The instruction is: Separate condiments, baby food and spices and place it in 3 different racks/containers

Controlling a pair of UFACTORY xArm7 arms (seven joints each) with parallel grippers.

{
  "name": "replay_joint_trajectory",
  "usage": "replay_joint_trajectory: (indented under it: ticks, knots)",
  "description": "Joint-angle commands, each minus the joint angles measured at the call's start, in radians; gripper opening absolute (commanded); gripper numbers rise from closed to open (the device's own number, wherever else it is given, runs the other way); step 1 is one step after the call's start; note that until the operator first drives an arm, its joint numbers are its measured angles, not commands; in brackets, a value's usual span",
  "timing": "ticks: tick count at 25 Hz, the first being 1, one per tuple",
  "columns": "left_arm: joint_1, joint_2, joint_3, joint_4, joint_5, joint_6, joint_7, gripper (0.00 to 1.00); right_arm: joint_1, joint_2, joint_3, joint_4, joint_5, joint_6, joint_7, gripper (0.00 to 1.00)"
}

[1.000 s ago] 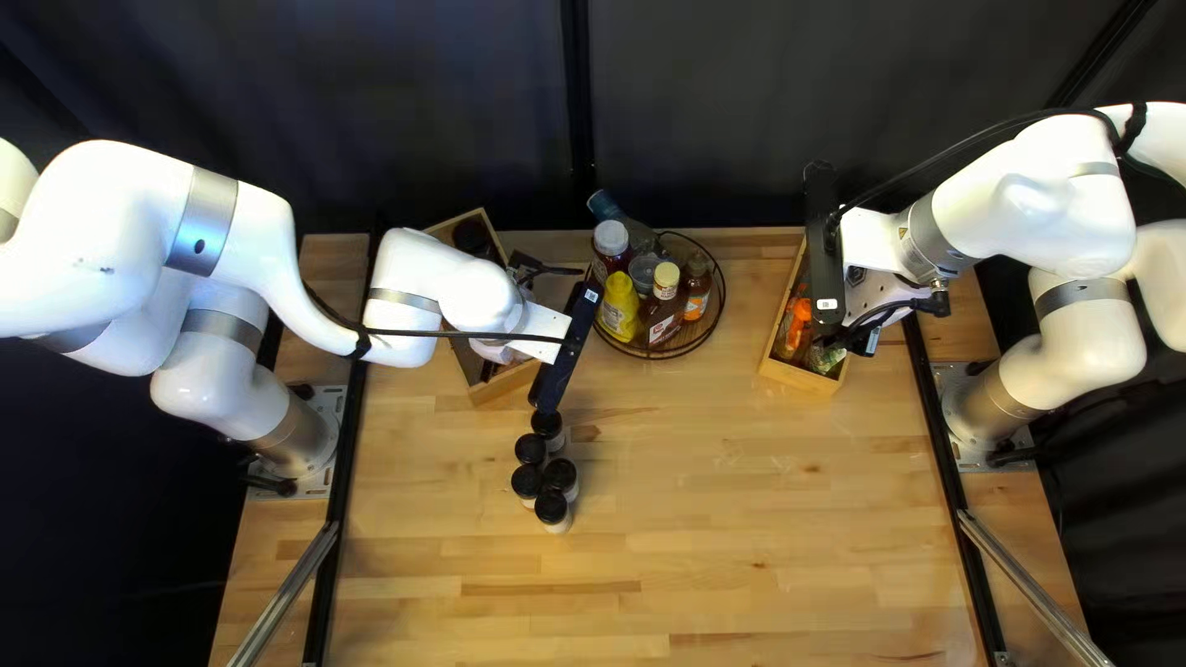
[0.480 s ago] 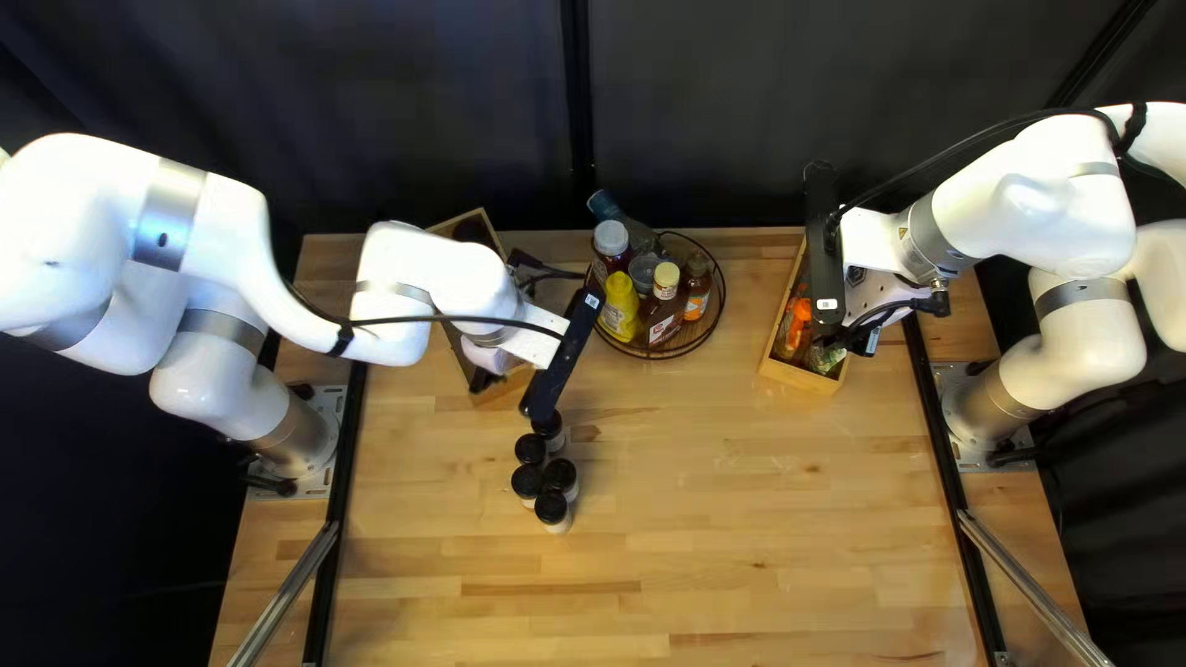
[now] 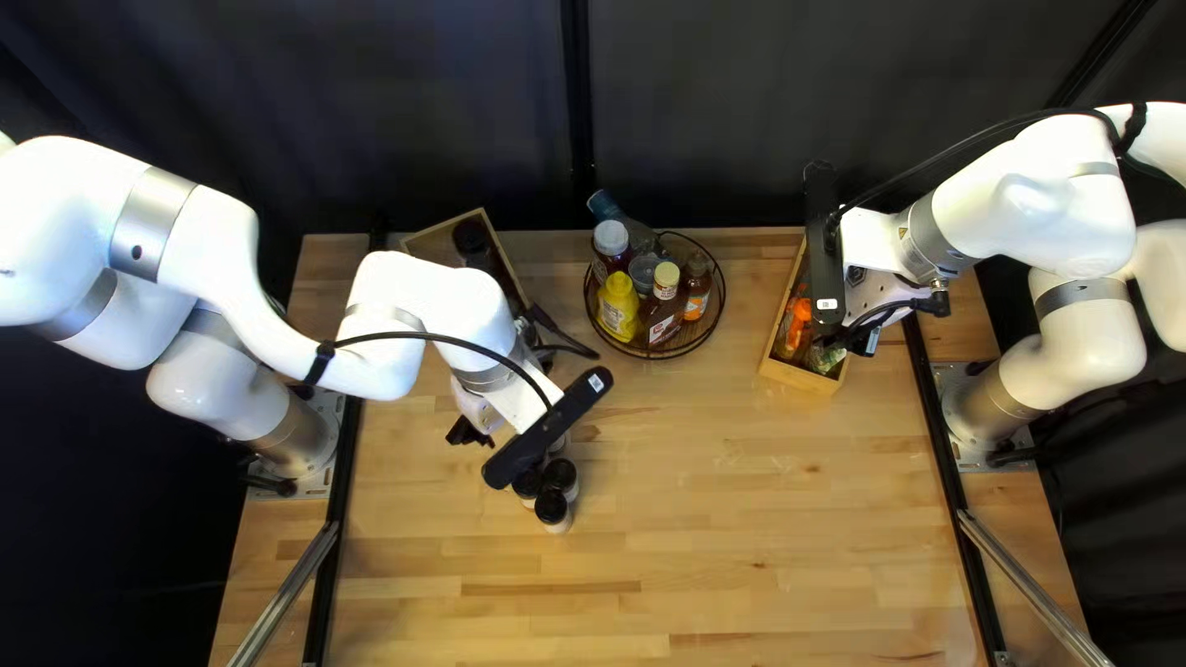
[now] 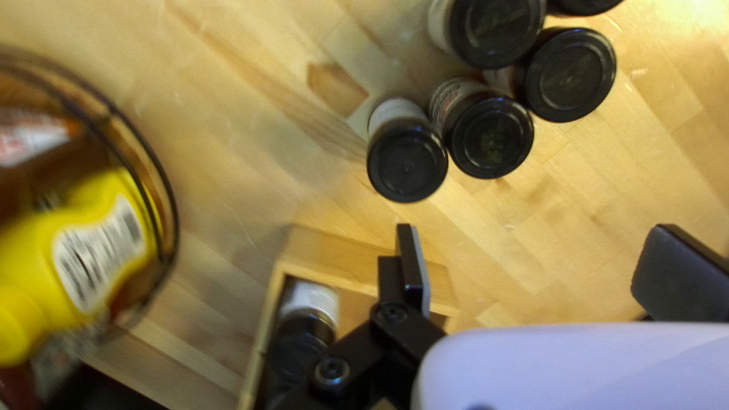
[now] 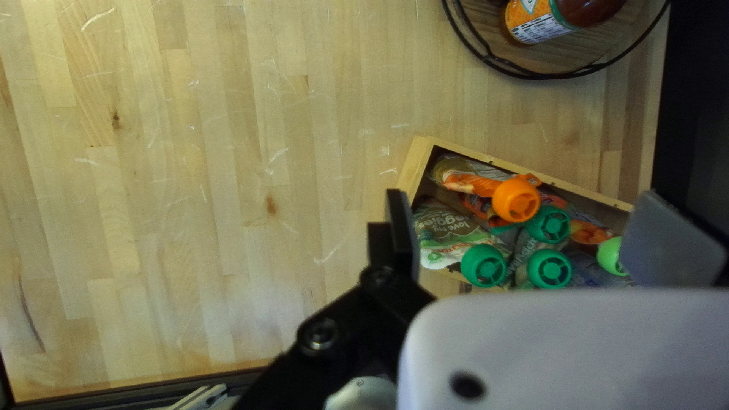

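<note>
Just off the spice box's end (image 4: 334, 249), black-lidded jars (image 4: 407, 163) stand upright: probably light, stiff, slick, best gripped round the body. Left gripper (image 4: 538, 235) and right gripper (image 5: 522, 199) gape wide, holding nothing.

The top left view looked down at a slant from above the near edge of the pale wooden table (image 3: 766, 531), toward the dark cloth curtain (image 3: 408, 111) across the frame's top. The left wrist view looked down closely at black-lidded round jars (image 4: 488, 137); the right, downward at a light wooden box of pouches (image 5: 414, 163). All three shared the round black wire rack (image 3: 677, 357), upper middle in the top left view.
</note>
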Motion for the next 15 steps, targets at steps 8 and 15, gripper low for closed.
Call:
replay_joint_trajectory:
  ticks: [8, 15]
  knots:
    - [-0.031, 0.138, 0.113, 0.01, -0.111, -0.115, 0.45, 1.0, 0.0, 0.0, 0.0, 0.0, 0.0, 0.0, 0.0, 1.0]
    - [-0.037, 0.199, 0.122, 0.0, -0.126, -0.174, 0.535, 1.0, 0.0, 0.0, 0.0, 0.0, 0.0, 0.0, 0.0, 1.0]
